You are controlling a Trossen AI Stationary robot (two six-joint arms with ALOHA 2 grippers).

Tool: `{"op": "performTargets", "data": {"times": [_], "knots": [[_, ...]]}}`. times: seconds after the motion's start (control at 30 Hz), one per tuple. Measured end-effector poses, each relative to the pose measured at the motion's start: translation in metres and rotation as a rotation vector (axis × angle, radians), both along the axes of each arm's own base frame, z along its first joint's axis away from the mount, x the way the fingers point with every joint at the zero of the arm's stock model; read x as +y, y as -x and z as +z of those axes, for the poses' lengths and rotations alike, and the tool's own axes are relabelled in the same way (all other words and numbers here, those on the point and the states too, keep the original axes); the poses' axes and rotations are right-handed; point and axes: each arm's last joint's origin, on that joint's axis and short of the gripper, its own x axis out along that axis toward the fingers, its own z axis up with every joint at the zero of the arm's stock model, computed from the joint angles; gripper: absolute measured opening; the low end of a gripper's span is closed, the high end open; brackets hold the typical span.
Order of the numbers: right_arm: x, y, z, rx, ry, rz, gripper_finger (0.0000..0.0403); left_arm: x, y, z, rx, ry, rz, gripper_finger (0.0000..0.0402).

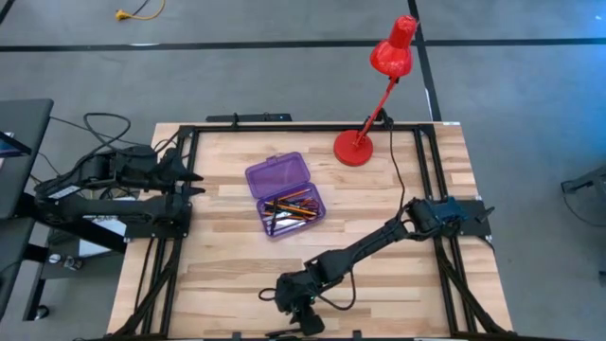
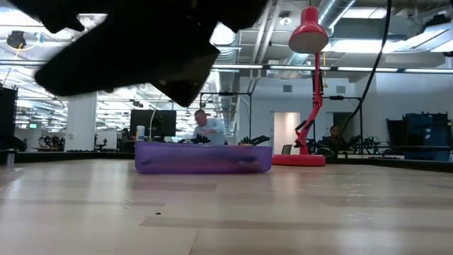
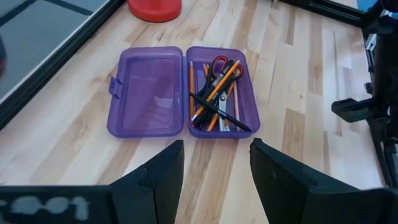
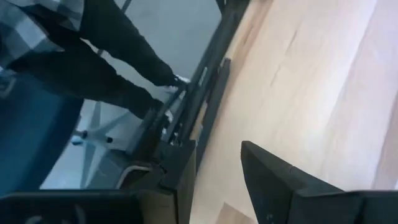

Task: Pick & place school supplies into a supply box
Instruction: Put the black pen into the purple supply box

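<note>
Already sitting near the middle of the table: the supply box, lid thrown flat open beside its tray. Inside the tray, a loose heap of orange pencils, black pens and the red-handled scissors, all crossing one another. No stray supplies visible on the bare wood around the box in the high view, so picking and placing judged as good as finished; only closing the lid perhaps left. Left pincer parked at the table's left edge, empty, fingers apart, looking across at the box. Right pincer down by the near edge, well apart from the box, empty too, fingers apart, facing off the table toward a person's legs. Beyond the box, a red desk lamp, untouched.
</note>
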Motion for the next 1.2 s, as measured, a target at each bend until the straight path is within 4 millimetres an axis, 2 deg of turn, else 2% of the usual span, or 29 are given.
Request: {"op": "performTargets", "data": {"times": [0.13, 0.3, 0.57, 0.77, 0.93, 1.2], "knots": [[0.005, -0.001, 0.002, -0.061, 0.016, -0.003, 0.0122, 0.0, 0.0, 0.0, -0.001, 0.008, -0.011, 0.0168], [0.012, -0.007, 0.01, -0.17, 0.002, -0.088, 0.0122, -0.001, 0.0, 0.0, -0.002, 0.013, -0.045, 0.0168], [0.017, -0.002, 0.007, -0.164, 0.047, -0.079, 0.0122, -0.001, 0.0, 0.0, -0.001, 0.0, -0.064, 0.0168], [0.029, -0.006, -0.014, -0.136, 0.054, -0.056, 0.0122, -0.002, 0.0, 0.0, -0.002, 0.006, -0.069, 0.0168], [0.027, -0.011, -0.01, -0.137, 0.08, -0.078, 0.0122, -0.002, 0.0, 0.0, -0.003, 0.01, -0.064, 0.0168], [0.025, -0.005, -0.016, -0.121, 0.169, 0.01, 0.0122, -0.001, -0.001, 0.0, -0.006, 0.001, -0.053, 0.0168]]}}
